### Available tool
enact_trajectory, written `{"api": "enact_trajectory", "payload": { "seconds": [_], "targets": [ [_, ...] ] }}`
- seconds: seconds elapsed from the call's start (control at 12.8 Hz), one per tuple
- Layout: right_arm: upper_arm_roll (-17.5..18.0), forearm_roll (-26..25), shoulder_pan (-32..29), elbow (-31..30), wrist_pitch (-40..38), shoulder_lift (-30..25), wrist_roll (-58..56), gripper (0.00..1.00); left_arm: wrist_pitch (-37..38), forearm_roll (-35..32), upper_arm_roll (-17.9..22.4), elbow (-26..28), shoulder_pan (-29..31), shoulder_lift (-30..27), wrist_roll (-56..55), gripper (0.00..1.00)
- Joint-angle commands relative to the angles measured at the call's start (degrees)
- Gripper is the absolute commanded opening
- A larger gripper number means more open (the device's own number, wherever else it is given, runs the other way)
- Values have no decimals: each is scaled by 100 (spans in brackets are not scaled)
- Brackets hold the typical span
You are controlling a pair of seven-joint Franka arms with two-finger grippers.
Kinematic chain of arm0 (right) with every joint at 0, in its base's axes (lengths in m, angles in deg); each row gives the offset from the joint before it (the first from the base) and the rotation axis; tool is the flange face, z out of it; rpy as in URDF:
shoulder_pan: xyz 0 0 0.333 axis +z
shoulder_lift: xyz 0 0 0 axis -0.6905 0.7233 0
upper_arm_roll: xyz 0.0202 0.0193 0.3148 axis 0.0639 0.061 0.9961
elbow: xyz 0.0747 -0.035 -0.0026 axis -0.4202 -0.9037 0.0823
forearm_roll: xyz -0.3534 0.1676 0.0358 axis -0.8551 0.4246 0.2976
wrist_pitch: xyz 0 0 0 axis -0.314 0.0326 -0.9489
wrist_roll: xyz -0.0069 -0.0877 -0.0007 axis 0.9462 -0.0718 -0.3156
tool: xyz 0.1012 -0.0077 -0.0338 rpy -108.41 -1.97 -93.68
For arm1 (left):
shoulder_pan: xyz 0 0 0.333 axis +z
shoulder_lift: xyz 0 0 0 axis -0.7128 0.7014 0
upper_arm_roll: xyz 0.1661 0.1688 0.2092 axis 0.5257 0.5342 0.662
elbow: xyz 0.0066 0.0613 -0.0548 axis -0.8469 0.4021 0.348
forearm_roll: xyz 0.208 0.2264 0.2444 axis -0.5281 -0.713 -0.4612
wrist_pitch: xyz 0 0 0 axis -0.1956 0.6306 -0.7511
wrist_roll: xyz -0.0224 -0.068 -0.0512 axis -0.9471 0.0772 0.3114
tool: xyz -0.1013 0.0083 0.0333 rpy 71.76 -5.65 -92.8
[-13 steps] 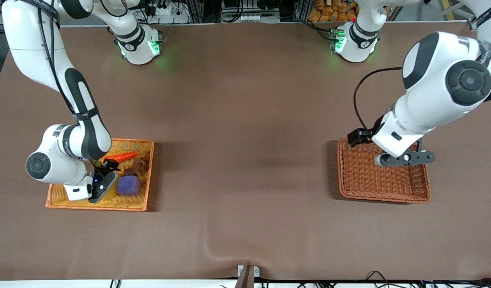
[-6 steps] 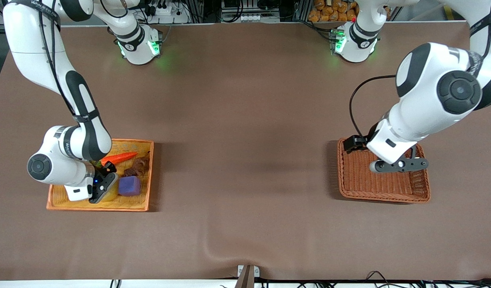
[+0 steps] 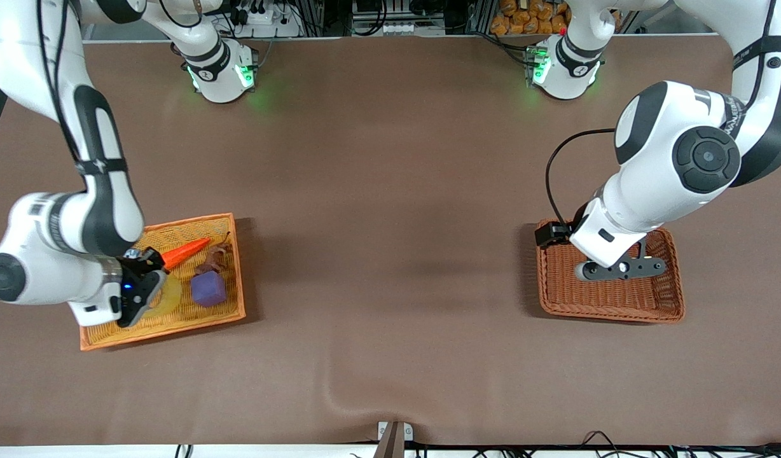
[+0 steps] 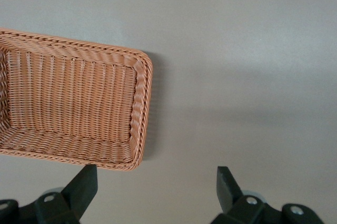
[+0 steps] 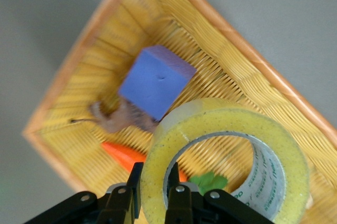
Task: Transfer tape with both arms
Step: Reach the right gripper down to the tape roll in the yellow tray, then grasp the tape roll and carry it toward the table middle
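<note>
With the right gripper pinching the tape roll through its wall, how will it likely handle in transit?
The tape looks rigid, so the right gripper pinching its wall likely holds firm. Its glossy film may slip. Held at one edge, it could swing; set down on its rim, it could roll.

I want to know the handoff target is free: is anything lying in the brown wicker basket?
No: the left wrist view shows the brown wicker basket with only bare weave inside as far as it is in view.
</note>
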Motion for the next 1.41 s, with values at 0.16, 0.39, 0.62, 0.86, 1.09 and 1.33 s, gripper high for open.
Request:
{"api": "enact_trajectory", "payload": {
  "seconds": [0.16,0.39,0.62,0.86,1.09,1.33],
  "targets": [
    [187,152,988,626,-1079,-289,2561,0,-49,-133,-12,56,38,136,-134,100],
    [267,748,2130,670,-608,-150,4961,0,-216,-133,-3,65,-15,302,-160,100],
    [267,873,3256,670,1043,394,6634,0,-444,-203,-3,372,-24,312,-757,100],
    [276,864,4188,688,2684,1263,7874,0,-576,-379,-3,434,28,496,-793,100],
    [267,856,4621,1266,3597,2214,8536,7,-717,-379,-12,434,55,602,-785,100],
    [241,873,4412,1155,3029,1629,8520,100,-883,-379,-29,644,73,576,-706,100]
  ]
}}
